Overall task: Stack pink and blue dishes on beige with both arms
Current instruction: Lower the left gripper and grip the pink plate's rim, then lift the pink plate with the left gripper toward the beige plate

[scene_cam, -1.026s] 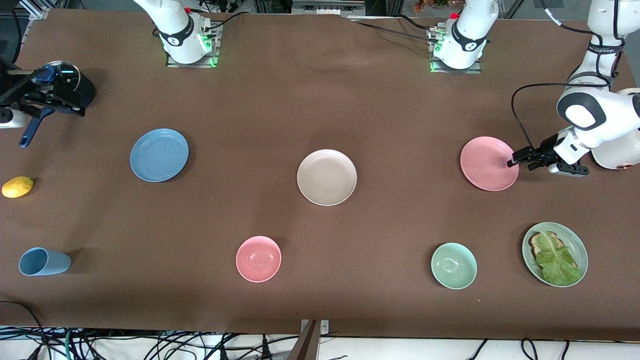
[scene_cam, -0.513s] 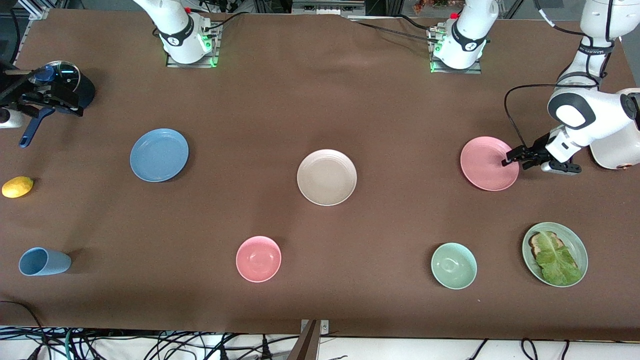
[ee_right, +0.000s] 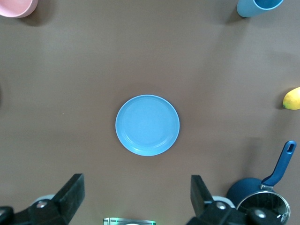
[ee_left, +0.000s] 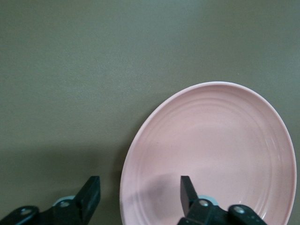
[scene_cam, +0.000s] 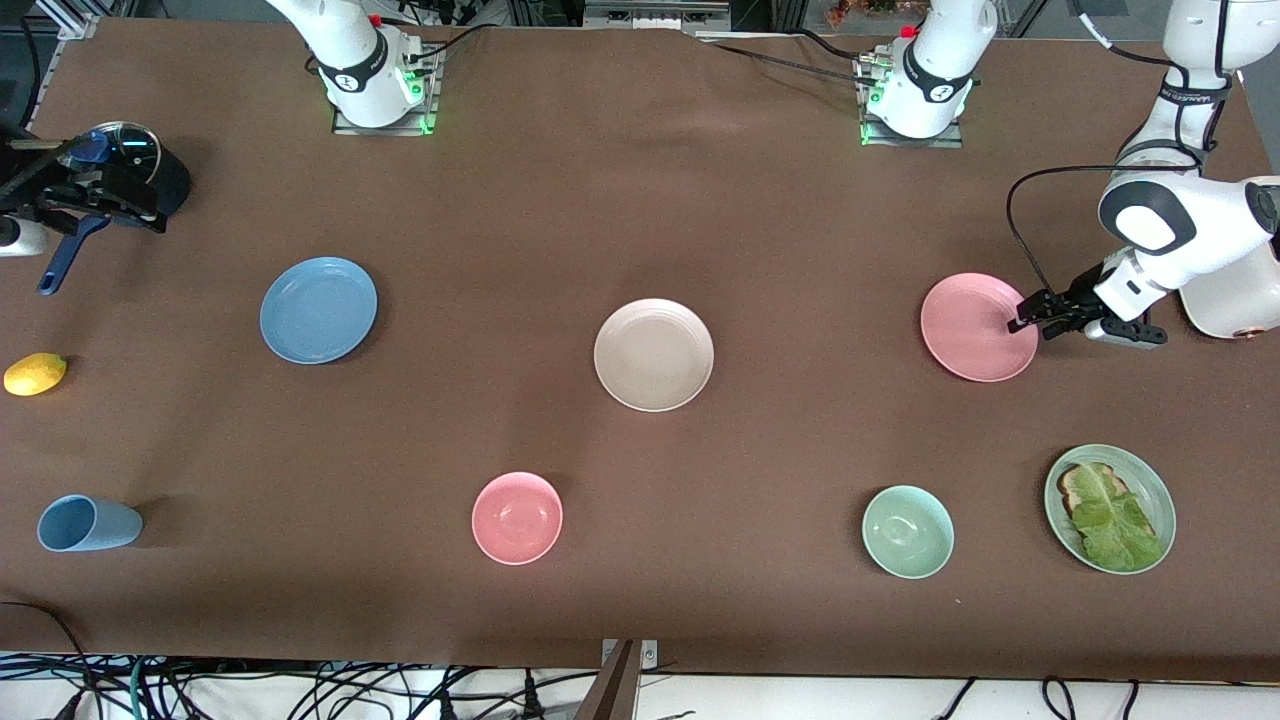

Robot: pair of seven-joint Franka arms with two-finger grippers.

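L gripper [scene_cam: 1020,324] is low at the rim of the pink plate [scene_cam: 978,327], at the plate's edge toward the left arm's end of the worktop [scene_cam: 640,200]. Its fingers are spread wide: in the left wrist view one finger [ee_left: 188,190] is over the plate's inside, the other [ee_left: 90,194] over bare worktop outside the rim, so the rim sits between them. Can't tell if either finger touches it. Plate lies flat.

R gripper [ee_right: 136,197] hangs high over the worktop near the right arm's end, fingers wide apart, holding nothing; the blue plate [scene_cam: 318,309] shows well below it in the right wrist view.

Beige plate [scene_cam: 654,354] sits mid-worktop, between blue and pink plates, well apart from both, nothing on it.

Nearer the camera: blue cup [scene_cam: 87,523] standing upright, pink bowl [scene_cam: 517,517], green bowl [scene_cam: 907,531], green plate [scene_cam: 1150,480] w/ toast and lettuce. Lemon [scene_cam: 35,373] and a blue pan [scene_cam: 120,170] w/ glass lid at the right arm's end.
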